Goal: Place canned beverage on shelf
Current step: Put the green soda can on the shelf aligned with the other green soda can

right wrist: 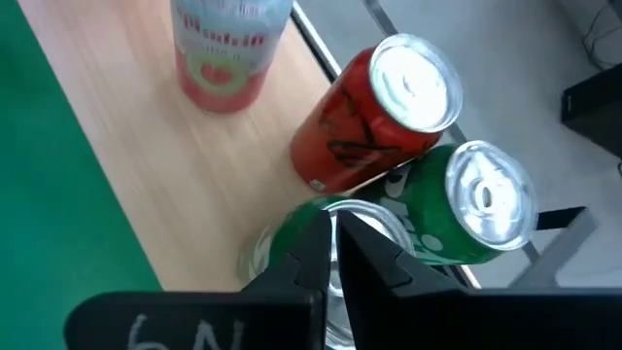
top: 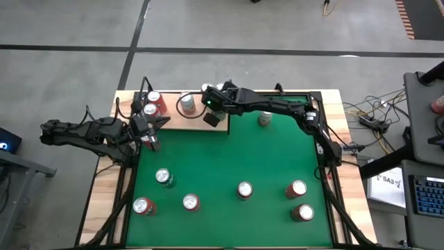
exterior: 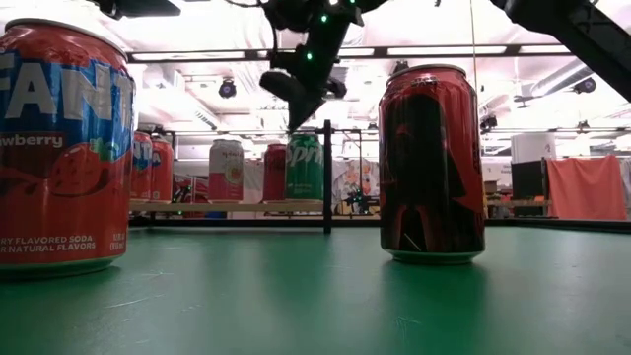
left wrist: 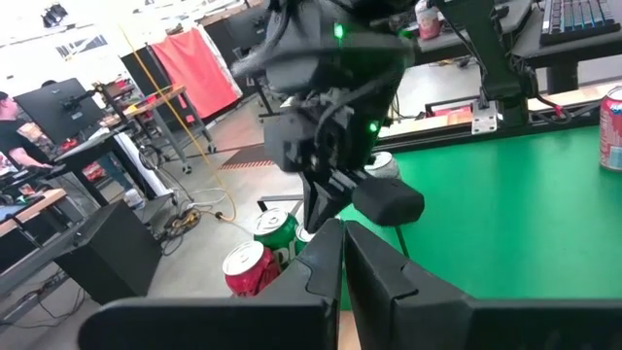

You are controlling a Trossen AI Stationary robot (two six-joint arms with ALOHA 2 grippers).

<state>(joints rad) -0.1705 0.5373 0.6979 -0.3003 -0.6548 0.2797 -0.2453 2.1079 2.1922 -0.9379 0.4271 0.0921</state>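
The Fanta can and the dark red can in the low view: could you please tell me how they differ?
The Fanta can is bright red with white lettering; the dark red can carries a black figure. The Fanta can stands nearer the camera, cut off by the picture's edge; the dark red can shows whole. Both stand upright on the green felt.

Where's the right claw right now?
In the high view, the right claw, shut and empty, hovers over the shelf at the table's far edge, above the green cans.
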